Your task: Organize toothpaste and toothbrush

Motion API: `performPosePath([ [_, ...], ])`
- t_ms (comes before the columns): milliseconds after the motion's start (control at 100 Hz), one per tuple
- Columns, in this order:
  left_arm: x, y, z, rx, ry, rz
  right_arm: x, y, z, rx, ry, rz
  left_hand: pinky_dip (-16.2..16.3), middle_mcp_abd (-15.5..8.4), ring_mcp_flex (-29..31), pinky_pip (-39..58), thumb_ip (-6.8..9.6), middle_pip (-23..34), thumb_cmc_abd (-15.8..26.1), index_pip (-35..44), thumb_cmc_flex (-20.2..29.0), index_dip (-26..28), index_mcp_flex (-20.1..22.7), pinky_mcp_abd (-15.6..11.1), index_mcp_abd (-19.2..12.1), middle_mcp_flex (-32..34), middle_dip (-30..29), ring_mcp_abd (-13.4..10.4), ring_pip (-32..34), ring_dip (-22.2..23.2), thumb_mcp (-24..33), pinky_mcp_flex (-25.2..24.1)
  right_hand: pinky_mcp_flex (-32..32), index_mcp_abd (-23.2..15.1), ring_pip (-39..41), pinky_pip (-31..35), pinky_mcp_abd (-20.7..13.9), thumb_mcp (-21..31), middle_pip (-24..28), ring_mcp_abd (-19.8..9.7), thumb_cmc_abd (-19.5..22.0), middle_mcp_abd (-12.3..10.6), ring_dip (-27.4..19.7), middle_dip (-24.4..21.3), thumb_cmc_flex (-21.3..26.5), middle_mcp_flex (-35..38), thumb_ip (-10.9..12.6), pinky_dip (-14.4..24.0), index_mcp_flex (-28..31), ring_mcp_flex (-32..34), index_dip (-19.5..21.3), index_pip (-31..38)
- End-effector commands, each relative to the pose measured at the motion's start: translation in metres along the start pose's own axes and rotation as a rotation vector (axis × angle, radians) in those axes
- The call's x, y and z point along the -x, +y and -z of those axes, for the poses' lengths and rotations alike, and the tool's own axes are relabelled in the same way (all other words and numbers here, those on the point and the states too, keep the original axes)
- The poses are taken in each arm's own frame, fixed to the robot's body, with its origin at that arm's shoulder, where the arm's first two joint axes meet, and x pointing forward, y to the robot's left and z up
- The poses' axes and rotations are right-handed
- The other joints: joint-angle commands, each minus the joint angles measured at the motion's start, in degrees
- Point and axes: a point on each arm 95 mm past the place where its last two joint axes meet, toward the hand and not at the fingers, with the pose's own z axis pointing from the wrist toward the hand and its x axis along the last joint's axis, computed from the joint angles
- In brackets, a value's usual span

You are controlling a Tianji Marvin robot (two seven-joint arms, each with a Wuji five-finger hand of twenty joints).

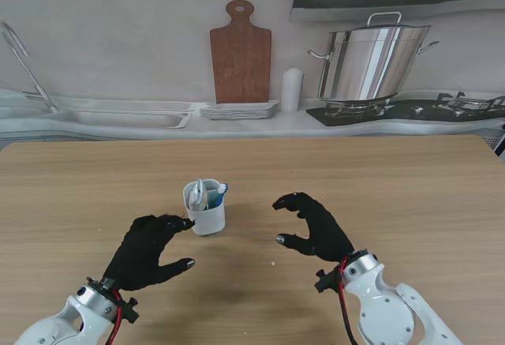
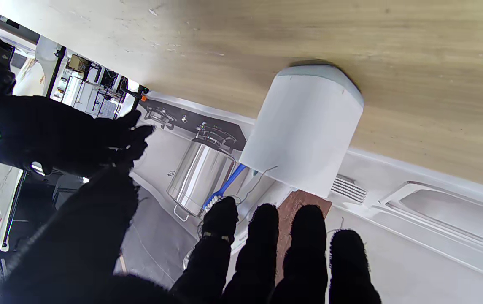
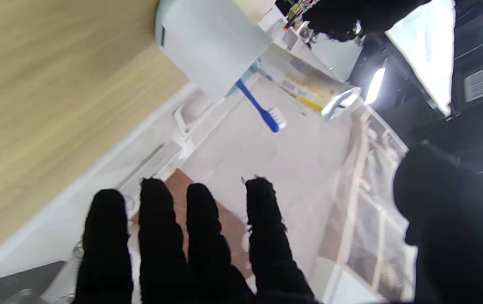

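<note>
A white cup [image 1: 206, 211] stands upright on the wooden table [image 1: 394, 195], holding a blue toothbrush [image 1: 218, 194] and a toothpaste tube [image 1: 198, 194]. The cup [image 2: 304, 131] fills the left wrist view, the toothbrush [image 2: 224, 185] poking out of it. From the right wrist I see the cup [image 3: 211, 42], the toothbrush [image 3: 262, 112] and the toothpaste tube [image 3: 308, 86]. My left hand [image 1: 150, 250] is open just left of the cup, fingertips close to its side but holding nothing. My right hand [image 1: 316, 226] is open to the cup's right, apart from it.
Behind the table runs a counter with a sink [image 1: 118, 116], a wooden cutting board [image 1: 241, 53], stacked plates [image 1: 239, 110], a white cylinder [image 1: 292, 88] and a large steel pot [image 1: 375, 61] on a stove [image 1: 426, 110].
</note>
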Motion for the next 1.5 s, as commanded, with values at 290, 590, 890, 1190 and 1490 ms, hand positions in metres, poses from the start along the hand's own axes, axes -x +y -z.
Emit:
performPosePath([
  [290, -0.012, 0.016, -0.001, 0.039, -0.009, 0.036, 0.012, -0.012, 0.034, -0.021, -0.156, -0.042, -0.61, 0.12, 1.63, 0.63, -0.85, -1.09, 0.60, -1.66, -0.94, -1.40, 3.44, -0.49, 0.31, 3.41, -2.58, 0.74, 1.55, -2.09, 1.20, 0.80, 6.35, -3.12, 8.46, 6.13, 4.20, 3.97, 2.07, 3.07, -1.97, 1.76, 5.38, 1.30, 4.66, 12.79, 1.86, 3.01, 10.72, 11.09, 1.94, 1.04],
  [590, -0.020, 0.022, -0.005, 0.058, -0.001, 0.035, 0.019, -0.014, 0.048, -0.004, -0.181, -0.061, -0.39, -0.47, 3.67, 0.97, -0.95, -0.29, 0.66, -0.62, -0.84, -0.75, 4.17, 1.32, -1.13, 5.12, -2.10, 1.58, 1.40, -0.35, 0.97, 2.32, 8.64, -4.15, 8.96, 6.92, 4.73, 4.81, 1.98, 3.07, -2.33, 1.18, 6.48, 1.41, 5.13, 16.17, 1.88, 3.81, 14.14, 14.15, 2.42, 1.16],
  [890, -0.024, 0.027, -0.009, 0.064, 0.005, 0.035, 0.027, -0.017, 0.057, -0.005, -0.210, -0.072, -0.22, -0.98, 4.69, 1.06, -0.97, 0.33, 0.73, 1.77, -0.59, 0.45, 6.75, 3.23, -3.22, 6.96, -1.74, 2.15, 0.86, 1.30, 0.69, 2.87, 10.24, -5.06, 9.12, 7.32, 5.13, 5.46, 1.61, 3.14, -3.07, 0.90, 7.17, 1.36, 5.43, 18.65, 1.69, 4.35, 17.10, 16.38, 2.59, 0.96],
  [1190, -0.030, 0.023, -0.007, 0.053, 0.024, 0.013, 0.027, -0.020, 0.065, -0.005, -0.212, -0.072, 1.53, -1.62, 8.75, 4.16, -0.84, 3.02, 0.69, 7.26, -0.06, 3.49, 8.54, 6.04, -5.96, 9.98, 0.51, 2.75, 2.52, 6.51, 0.44, 5.35, 10.99, -5.05, 9.18, 7.54, 5.42, 5.46, 1.37, 3.29, -3.27, 0.92, 7.57, 1.34, 5.36, 19.47, 1.56, 4.65, 17.66, 17.28, 2.67, 0.75],
  [1490, -0.032, 0.024, -0.006, 0.058, 0.028, 0.001, 0.029, -0.021, 0.069, -0.001, -0.219, -0.079, 3.12, -1.78, 11.54, 7.03, -0.81, 3.87, 0.52, 8.88, 0.14, 4.38, 9.66, 7.57, -6.85, 11.61, 1.91, 2.82, 3.88, 10.71, 0.48, 6.95, 11.14, -5.08, 9.12, 7.51, 5.67, 5.55, 1.13, 3.37, -3.53, 1.04, 7.80, 1.31, 5.53, 19.48, 1.51, 4.79, 17.85, 17.52, 2.72, 0.63],
])
